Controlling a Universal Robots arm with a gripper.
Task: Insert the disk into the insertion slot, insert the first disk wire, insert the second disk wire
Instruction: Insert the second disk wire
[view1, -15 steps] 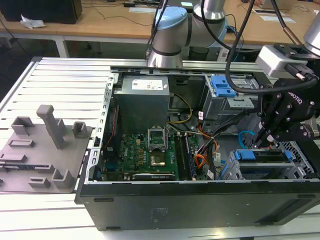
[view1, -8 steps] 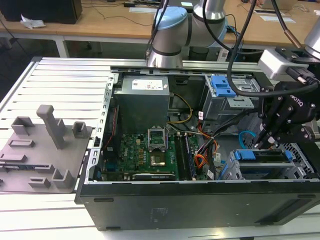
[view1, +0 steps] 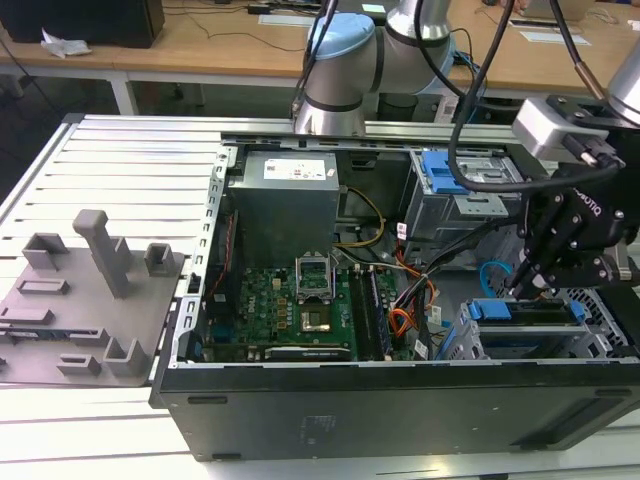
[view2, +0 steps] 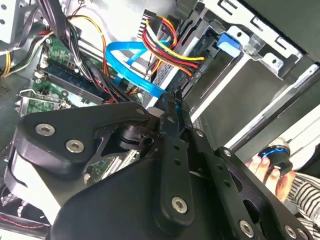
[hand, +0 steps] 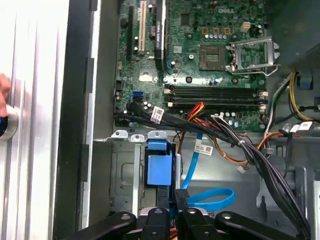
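Observation:
In the exterior view my black gripper (view1: 522, 288) hangs at the right end of the open computer case, fingertips just above the disk (view1: 530, 311). The disk, in its blue carrier, lies inside the insertion slot (view1: 600, 315), a perforated silver cage. In both wrist views the fingers (hand: 163, 202) are closed together on the end of the second disk wire (hand: 192, 162), a flat light-blue cable (view2: 131, 75) looping behind them. The carrier's blue end (hand: 159, 169) sits directly past the fingertips. I cannot single out the first disk wire among the wire bundles.
A grey bay with a blue latch (view1: 447, 172) stands beyond the cage. A red, yellow and black wire bundle (view2: 167, 46) crosses close to the fingers. The motherboard (view1: 300, 310) fills the case's middle. A person's hand (view2: 270, 172) holds a round button outside the case.

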